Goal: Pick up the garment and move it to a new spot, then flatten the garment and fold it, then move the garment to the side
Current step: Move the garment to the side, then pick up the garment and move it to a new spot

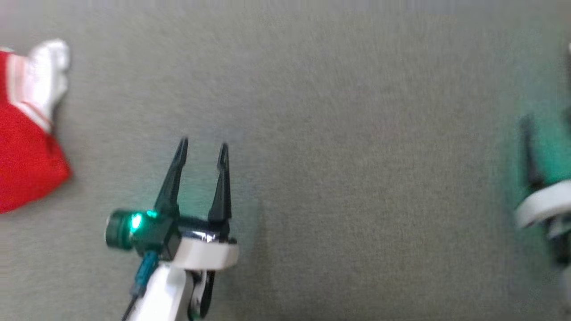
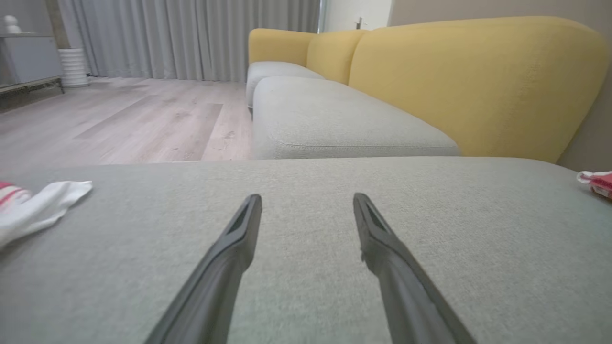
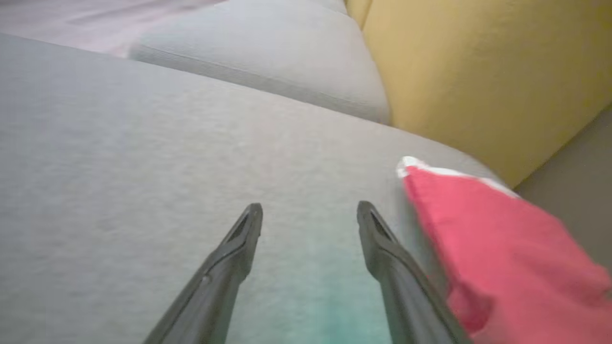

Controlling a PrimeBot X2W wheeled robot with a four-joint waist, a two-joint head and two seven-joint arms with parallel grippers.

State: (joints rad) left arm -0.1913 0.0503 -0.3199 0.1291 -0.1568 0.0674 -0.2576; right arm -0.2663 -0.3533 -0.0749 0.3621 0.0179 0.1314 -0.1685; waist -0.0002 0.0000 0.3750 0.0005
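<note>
A broad grey sofa seat (image 1: 357, 133) lies bare between the arms, with a yellow backrest (image 2: 468, 81) along one side and wooden floor (image 2: 119, 119) beyond its open edge. The red-and-white garment (image 1: 26, 133) lies crumpled at the seat's left margin. The left tool (image 1: 203, 145) gapes wide and empty. So does the right tool (image 3: 310, 210), with a red cloth (image 3: 502, 248) just beside it.

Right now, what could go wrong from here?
1. The red-and-white garment is cut off by the head view's left edge, and that view is blurred, so the open left end effector could mis-aim.
2. A second red cloth lies beside the open right end effector, near the seat cushion edge; a sweep might snag it or push it off.
</note>
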